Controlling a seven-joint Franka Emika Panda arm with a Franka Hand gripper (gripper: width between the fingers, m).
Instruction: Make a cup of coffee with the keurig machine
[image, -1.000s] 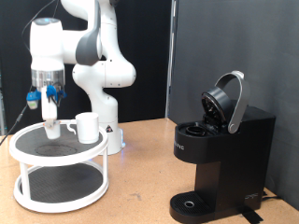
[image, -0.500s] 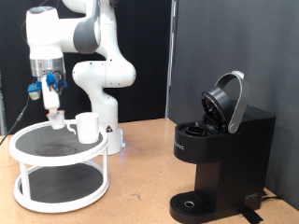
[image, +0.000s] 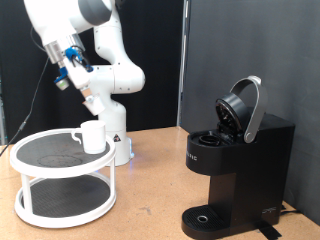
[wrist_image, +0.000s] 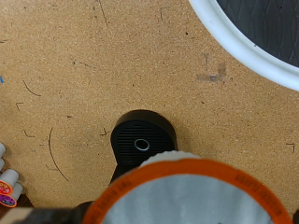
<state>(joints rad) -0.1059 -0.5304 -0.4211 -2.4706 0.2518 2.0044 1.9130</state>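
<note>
The white cup (image: 93, 136) stands on the top tier of a white round rack (image: 22, 165), at the exterior view's left. The black keurig machine (image: 235, 165) stands at the right with its domed lid (image: 243, 108) hinged open. My gripper (image: 84, 88) is high above the rack, tilted, just above the cup and far from the machine. It is shut on a coffee pod; the wrist view shows its orange rim and silver foil (wrist_image: 177, 198) close up. The fingers themselves show partly at the bottom edge there.
Beyond the pod, the wrist view shows the brown board table (wrist_image: 65, 75), the rack's white rim (wrist_image: 245, 45) and a black round part with a small central hole (wrist_image: 142, 143). The arm's white base (image: 118, 140) stands behind the rack.
My gripper has lifted from the rack's top tier beside the cup, risen up and to the right, and tilted, carrying the pod. The cup and the machine have not moved.
</note>
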